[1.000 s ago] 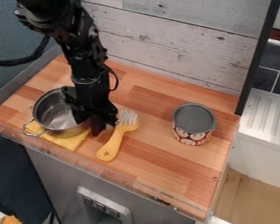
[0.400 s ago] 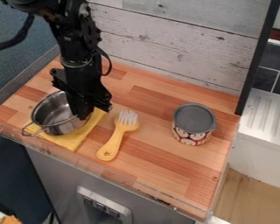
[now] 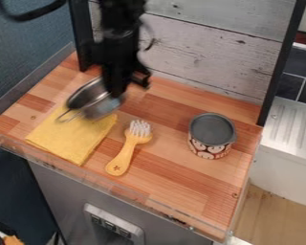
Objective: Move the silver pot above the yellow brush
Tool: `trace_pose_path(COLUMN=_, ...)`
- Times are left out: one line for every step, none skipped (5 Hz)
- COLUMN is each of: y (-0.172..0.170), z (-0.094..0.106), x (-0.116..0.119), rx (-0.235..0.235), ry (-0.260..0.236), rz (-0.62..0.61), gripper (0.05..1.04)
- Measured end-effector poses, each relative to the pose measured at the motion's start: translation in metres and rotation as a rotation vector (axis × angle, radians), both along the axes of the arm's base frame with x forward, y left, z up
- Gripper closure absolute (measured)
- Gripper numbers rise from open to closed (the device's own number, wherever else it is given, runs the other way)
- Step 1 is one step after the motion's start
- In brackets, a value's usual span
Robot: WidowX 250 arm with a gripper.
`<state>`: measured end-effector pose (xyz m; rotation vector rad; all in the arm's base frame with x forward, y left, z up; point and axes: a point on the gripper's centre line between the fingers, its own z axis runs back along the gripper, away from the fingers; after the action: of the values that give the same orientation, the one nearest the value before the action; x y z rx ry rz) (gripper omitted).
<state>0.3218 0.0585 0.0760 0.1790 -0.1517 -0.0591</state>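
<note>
My gripper (image 3: 119, 86) is at the upper left of the work surface, shut on the right rim of the silver pot (image 3: 92, 99). The pot hangs tilted over the back edge of the yellow cloth, its handle pointing to the lower left. To the right of the cloth lies the yellow brush (image 3: 124, 154), white bristles toward the back and handle toward the front edge. The pot is up and to the left of the brush's bristles.
The yellow cloth (image 3: 69, 139) lies flat at the left of the wooden counter (image 3: 181, 190). A grey-topped tin with a red and white pattern (image 3: 210, 136) stands at the right. A whitewashed plank wall (image 3: 200, 52) bounds the back.
The gripper and the silver pot have moved up and to the right in the view, toward the back wall. The pot has come off the cloth, which now shows almost whole. The brush has not moved.
</note>
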Motion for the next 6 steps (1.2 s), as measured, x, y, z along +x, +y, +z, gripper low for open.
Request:
trace_pose_path(y=-0.021, z=-0.004, x=0.025, rx=-0.01, ry=-0.001, rz=-0.044, gripper=1.028)
trace_pose_path(y=-0.039, z=-0.02, x=0.043, rx=-0.03, ry=0.021, rz=-0.086, gripper=1.029)
trace_pose_path(y=-0.053, z=-0.037, x=0.052, rx=-0.046, ry=0.051, rz=-0.12, gripper=1.029)
trace_pose_path(y=-0.064, z=-0.043, x=0.058, rx=-0.047, ry=0.056, rz=-0.151, gripper=1.006)
trace_pose_path(y=-0.074, z=-0.044, x=0.056, rx=-0.053, ry=0.078, rz=-0.154, gripper=0.855)
trace_pose_path(y=-0.079, z=-0.041, x=0.053, rx=-0.041, ry=0.093, rz=-0.146, gripper=0.595)
